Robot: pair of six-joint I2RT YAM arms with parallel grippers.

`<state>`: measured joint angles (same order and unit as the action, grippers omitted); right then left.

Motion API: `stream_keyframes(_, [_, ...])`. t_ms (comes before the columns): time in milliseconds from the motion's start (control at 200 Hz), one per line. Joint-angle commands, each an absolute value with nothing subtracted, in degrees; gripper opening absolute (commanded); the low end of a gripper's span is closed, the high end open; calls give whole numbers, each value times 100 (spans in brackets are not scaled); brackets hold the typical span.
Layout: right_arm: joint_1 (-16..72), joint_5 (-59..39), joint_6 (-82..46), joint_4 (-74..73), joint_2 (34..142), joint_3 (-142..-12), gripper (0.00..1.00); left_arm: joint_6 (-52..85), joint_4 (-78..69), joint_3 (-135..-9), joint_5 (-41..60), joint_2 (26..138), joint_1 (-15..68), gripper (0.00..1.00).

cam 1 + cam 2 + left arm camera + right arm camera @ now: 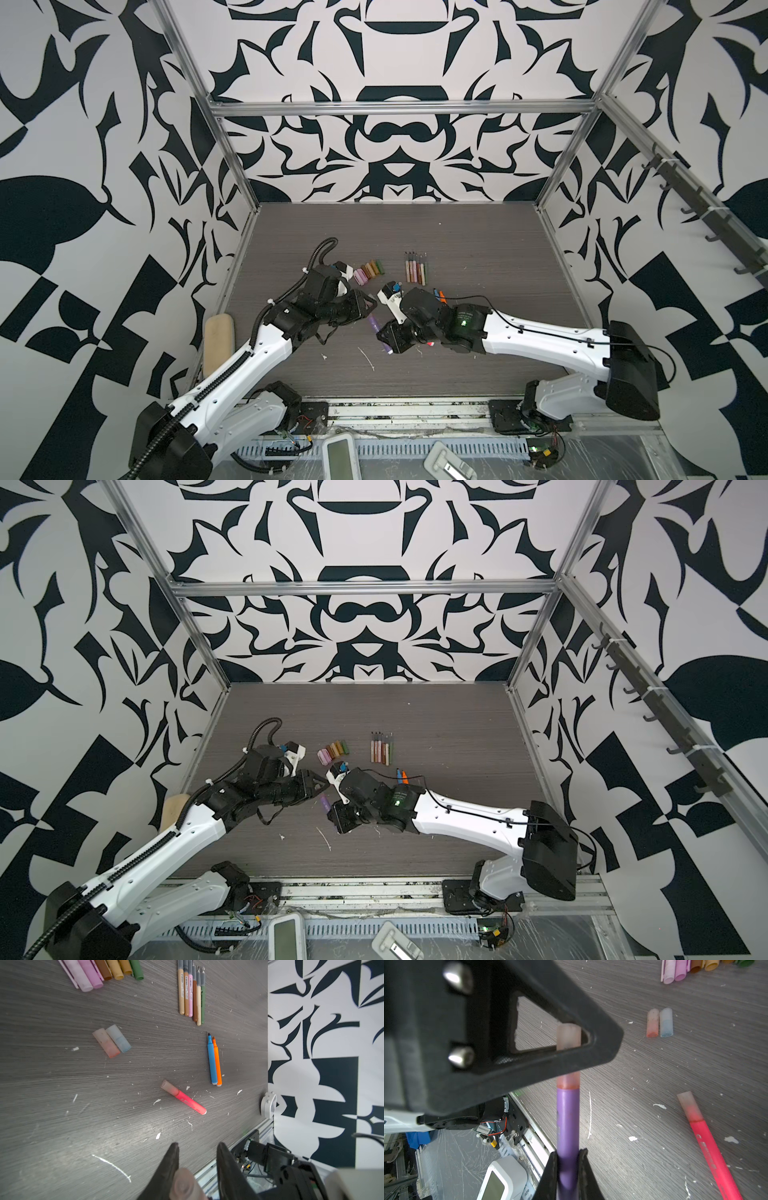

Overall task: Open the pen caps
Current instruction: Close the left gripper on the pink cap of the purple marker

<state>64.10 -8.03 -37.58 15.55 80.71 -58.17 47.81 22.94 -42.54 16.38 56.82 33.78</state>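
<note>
I log: right gripper [568, 1153] clamped on purple pen [568, 1122]; left gripper [198, 1145] part open around its cap [568, 1036], cap seated. Pen held above bench [457, 249], at 6 o'clock from loose caps [368, 270].

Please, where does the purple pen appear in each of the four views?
Top view: purple pen mid-table, nearer the camera than the row of loose caps.
Top view: same place.
Left wrist: only its translucent cap, between the left gripper fingers.
Right wrist: centre, held by the right gripper.
Shared landmark: that cap row.
</note>
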Motion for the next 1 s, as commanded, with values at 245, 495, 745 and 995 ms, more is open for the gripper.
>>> stream_keyframes(245, [6405,-439,-3902,1450,7703,-5687,2,4764,2285,-4361,1677,5625,3401,35])
stream_keyframes(495, [6399,-589,-3901,1399,7833,-5737,2,4762,2259,-4366,1726,5640,3402,22])
stream_keyframes(745, [6403,-632,-3900,1371,7857,-5746,2,4764,2257,-4360,1753,5678,3409,22])
stream_keyframes(995, [6403,-535,-3900,1354,7800,-5722,2,4798,2214,-4359,1764,5700,3411,29])
